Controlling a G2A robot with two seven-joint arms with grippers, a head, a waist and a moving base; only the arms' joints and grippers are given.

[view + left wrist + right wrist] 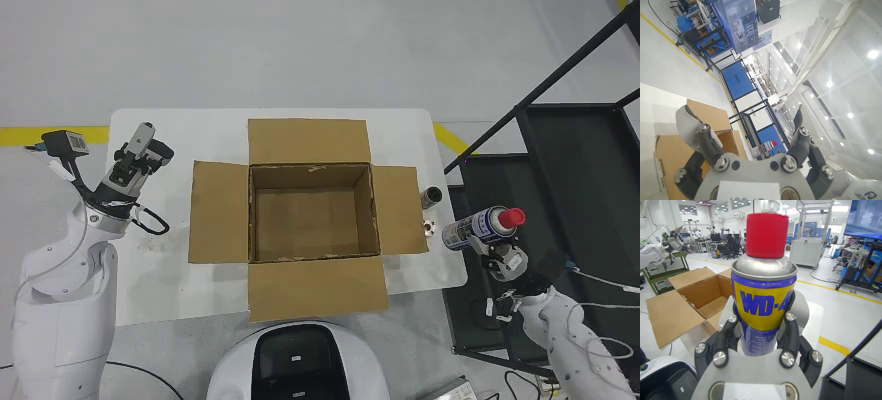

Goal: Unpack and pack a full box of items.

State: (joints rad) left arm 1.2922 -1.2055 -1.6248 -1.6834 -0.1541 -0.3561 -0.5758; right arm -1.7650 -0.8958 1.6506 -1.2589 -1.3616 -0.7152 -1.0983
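The spray can (762, 291) is pinched by the right gripper (763, 321); the open cardboard box (672, 317) is found to its left.

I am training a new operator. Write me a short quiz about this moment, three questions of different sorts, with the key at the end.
1. True or false: the cardboard box on the table holds several items.
2. Multiple choice: what is in the right gripper?
A) a spray can with a red cap
B) a roll of tape
C) nothing
3. Fill the gap: the left gripper, at the side of the box, is ____ and holds nothing.

Key
1. False: the box is open and its inside is bare.
2. A
3. open
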